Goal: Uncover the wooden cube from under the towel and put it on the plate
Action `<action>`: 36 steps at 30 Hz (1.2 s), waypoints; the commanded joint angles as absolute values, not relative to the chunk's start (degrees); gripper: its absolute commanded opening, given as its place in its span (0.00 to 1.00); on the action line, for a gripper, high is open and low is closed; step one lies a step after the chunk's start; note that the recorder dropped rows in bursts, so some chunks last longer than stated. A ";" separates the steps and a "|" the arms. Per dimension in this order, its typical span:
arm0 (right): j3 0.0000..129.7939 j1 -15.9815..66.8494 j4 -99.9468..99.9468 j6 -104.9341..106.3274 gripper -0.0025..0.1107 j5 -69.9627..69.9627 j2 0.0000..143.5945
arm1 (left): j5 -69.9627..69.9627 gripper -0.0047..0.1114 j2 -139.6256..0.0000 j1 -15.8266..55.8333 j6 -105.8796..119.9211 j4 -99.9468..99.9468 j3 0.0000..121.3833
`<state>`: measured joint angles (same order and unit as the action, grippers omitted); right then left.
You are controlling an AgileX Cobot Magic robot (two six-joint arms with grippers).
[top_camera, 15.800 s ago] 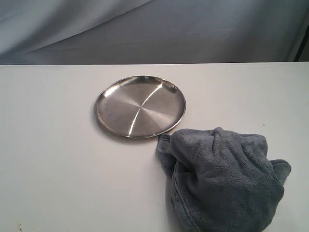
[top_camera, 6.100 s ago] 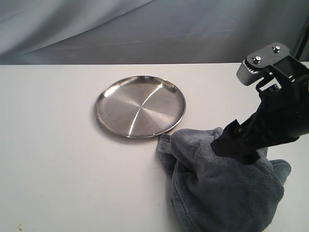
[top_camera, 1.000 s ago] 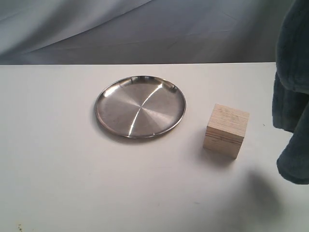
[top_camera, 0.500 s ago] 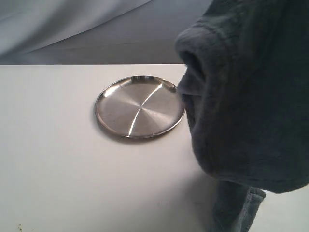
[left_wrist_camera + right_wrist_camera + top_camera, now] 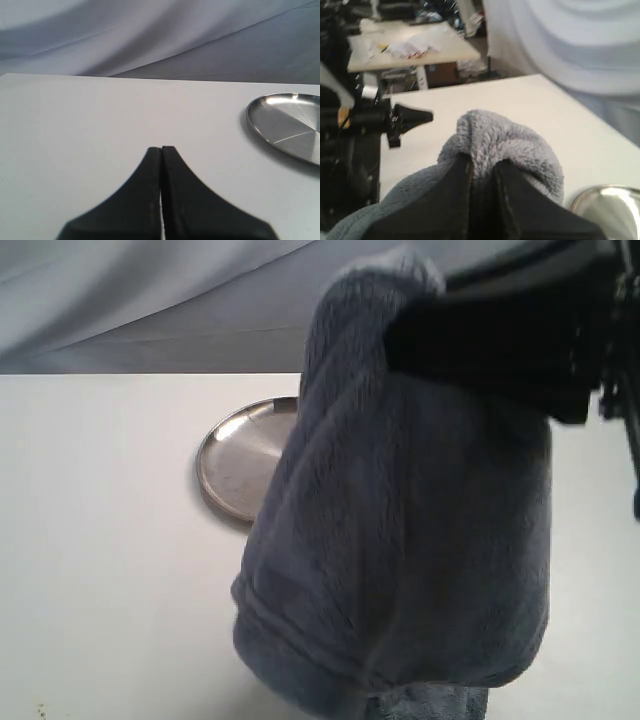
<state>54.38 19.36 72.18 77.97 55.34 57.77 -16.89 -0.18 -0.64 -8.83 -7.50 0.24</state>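
The blue-grey towel hangs in the air close to the exterior camera, filling the middle and right of that view. My right gripper is shut on a fold of the towel; its black arm crosses the top right. The steel plate shows only at its left part, the rest hidden behind the towel. The plate also shows in the left wrist view, off to one side of my left gripper, which is shut on nothing above bare table. The wooden cube is hidden.
The white table runs to a grey cloth backdrop. In the right wrist view the other arm's black parts and a cluttered workbench lie beyond the table's edge.
The right gripper has swung the lifted towel leftward across the exterior view; it now covers most of the plate and the spot where the cube stood uncovered earlier.
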 commanded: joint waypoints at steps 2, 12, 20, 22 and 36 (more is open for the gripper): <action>54.45 19.46 56.26 70.59 0.02 57.22 59.30 | -16.47 0.04 0.00 -0.28 -8.84 -7.47 0.00; 47.73 19.46 53.05 67.48 0.02 50.44 66.48 | -16.47 0.04 0.00 -0.28 -8.84 -7.47 0.00; 47.19 27.49 48.38 67.48 0.02 46.62 75.45 | -16.47 0.04 0.00 -0.28 -8.84 -7.47 0.00; 47.19 30.52 46.73 67.48 0.02 43.27 77.87 | -16.47 0.04 0.00 -0.28 -8.84 -7.47 0.00; 47.19 34.25 42.95 60.79 0.02 32.43 97.56 | -16.47 0.04 0.00 -0.28 -8.84 -7.47 0.00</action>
